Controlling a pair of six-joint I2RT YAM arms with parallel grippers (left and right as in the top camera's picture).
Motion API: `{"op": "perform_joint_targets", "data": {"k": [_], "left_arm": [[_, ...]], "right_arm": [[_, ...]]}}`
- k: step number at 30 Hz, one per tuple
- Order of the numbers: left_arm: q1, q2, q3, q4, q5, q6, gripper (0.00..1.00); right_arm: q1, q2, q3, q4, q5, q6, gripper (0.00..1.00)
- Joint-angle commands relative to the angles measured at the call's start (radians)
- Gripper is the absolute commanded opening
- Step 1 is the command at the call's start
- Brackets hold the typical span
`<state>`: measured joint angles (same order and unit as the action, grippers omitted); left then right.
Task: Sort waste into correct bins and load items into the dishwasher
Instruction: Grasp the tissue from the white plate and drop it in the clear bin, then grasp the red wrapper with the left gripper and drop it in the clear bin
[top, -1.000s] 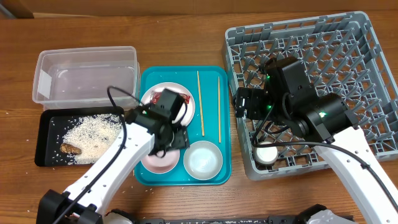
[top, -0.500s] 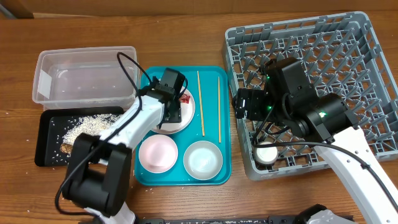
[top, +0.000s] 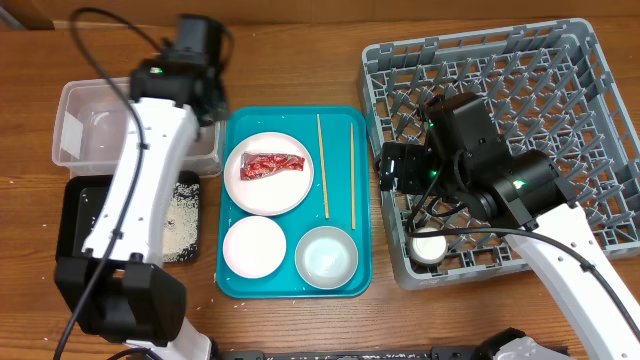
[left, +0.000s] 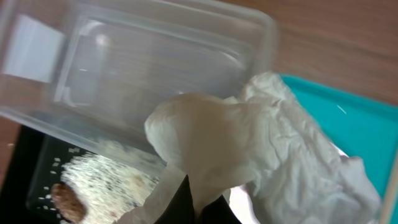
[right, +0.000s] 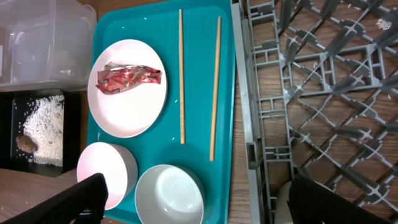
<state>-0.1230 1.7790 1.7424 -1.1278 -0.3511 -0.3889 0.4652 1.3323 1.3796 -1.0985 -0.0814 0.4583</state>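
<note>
While L claw (left: 194, 202) clenches crumpled tissue (left: 249, 149) over edge of clear tub (left: 155, 62), 10 o'clock of teal tray (top: 336, 150), R claw (top: 390, 168) gapes at 9 o'clock side of rack (top: 520, 60).

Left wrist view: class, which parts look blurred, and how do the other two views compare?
Left wrist: the clear tub is smeared and the tissue soft, too close; right wrist: chopsticks and wrapper crisp; overhead: sharp except the moving left arm and claw, evenly lit.
</note>
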Motion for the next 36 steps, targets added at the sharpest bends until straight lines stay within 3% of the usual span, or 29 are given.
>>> {"op": "perform_joint_targets", "data": {"k": [1, 3, 6, 11, 15, 18, 24, 26, 27, 29, 30, 31, 36], "left_arm": [[0.112, 0.061, -0.006, 0.04, 0.034, -0.003, 0.85], [0.117, 0.055, -0.006, 0.026, 0.192, 0.027, 1.0], [0.077, 0.052, -0.006, 0.016, 0.307, 0.09, 1.0], [-0.098, 0.056, -0.072, 0.043, 0.296, 0.33, 0.95], [-0.213, 0.08, -0.229, 0.216, 0.228, 0.546, 0.85], [-0.231, 0.113, -0.32, 0.337, 0.173, 0.551, 0.9], [-0.201, 0.21, -0.354, 0.405, 0.179, 0.576, 0.88], [-0.198, 0.241, -0.354, 0.386, 0.224, 0.576, 0.79], [-0.198, 0.251, -0.354, 0.373, 0.243, 0.576, 0.67], [-0.202, 0.259, -0.353, 0.343, 0.26, 0.574, 0.21], [-0.206, 0.257, -0.349, 0.323, 0.26, 0.555, 0.1], [-0.208, 0.252, -0.34, 0.306, 0.259, 0.536, 0.04], [-0.199, 0.158, -0.14, 0.09, 0.253, 0.361, 0.04]], "right_arm": [[0.003, -0.008, 0.016, 0.005, -0.003, -0.006, 0.95], [0.003, -0.008, 0.016, 0.004, -0.003, -0.006, 0.95], [0.003, -0.008, 0.016, 0.005, -0.003, -0.006, 0.95], [0.003, -0.008, 0.016, 0.005, -0.003, -0.006, 0.95], [0.003, -0.008, 0.016, 0.002, -0.003, -0.006, 0.95], [0.003, -0.008, 0.016, -0.006, -0.003, -0.006, 0.95], [0.003, -0.008, 0.016, -0.01, -0.003, -0.006, 0.95], [0.003, -0.008, 0.016, -0.012, -0.003, -0.006, 0.95], [0.003, -0.008, 0.016, -0.014, -0.003, -0.006, 0.95], [0.003, -0.008, 0.016, -0.018, -0.003, -0.006, 0.95], [0.003, -0.008, 0.016, -0.021, -0.003, -0.006, 0.95], [0.003, -0.008, 0.016, -0.022, -0.003, -0.006, 0.95], [0.003, -0.008, 0.016, -0.013, -0.003, -0.006, 0.95]]}}
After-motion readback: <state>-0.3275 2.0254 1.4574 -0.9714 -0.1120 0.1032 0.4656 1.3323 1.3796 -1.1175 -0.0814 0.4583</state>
